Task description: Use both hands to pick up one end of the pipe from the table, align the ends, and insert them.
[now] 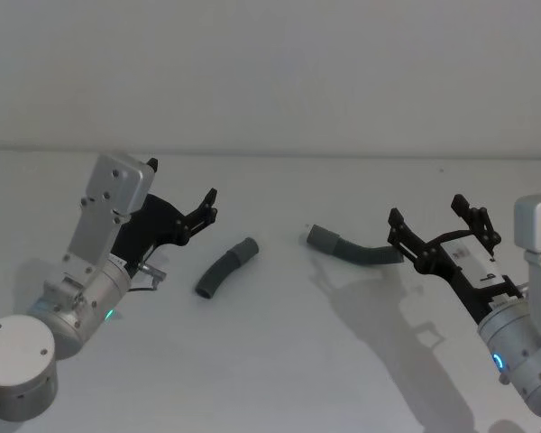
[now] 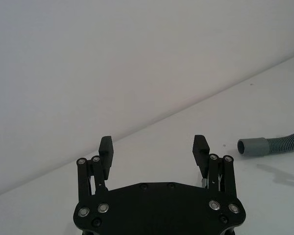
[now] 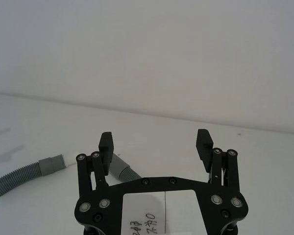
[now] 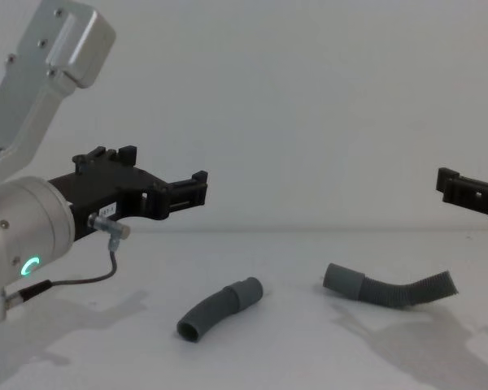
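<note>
two hoses [image 1: 225, 268], longer hose [image 1: 356, 248] end behind right gripper [image 1: 426, 211], left gripper [image 2: 153, 147], all jaws spread

Head cam looks forward and down on the table [image 1: 279, 361]; chest cam sits lower, side-on across it. Both share the shorter hose piece [image 1: 225, 268], at 9 o'clock of the longer hose piece [image 1: 356, 252]. Wrist cams look close over the left gripper [image 2: 153, 147] and right gripper [image 3: 157, 142], each catching the longer hose piece farther off

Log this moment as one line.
left pincer: open, raised | right pincer: open, raised | short hose, long hose: apart on table | ungrasped
</note>
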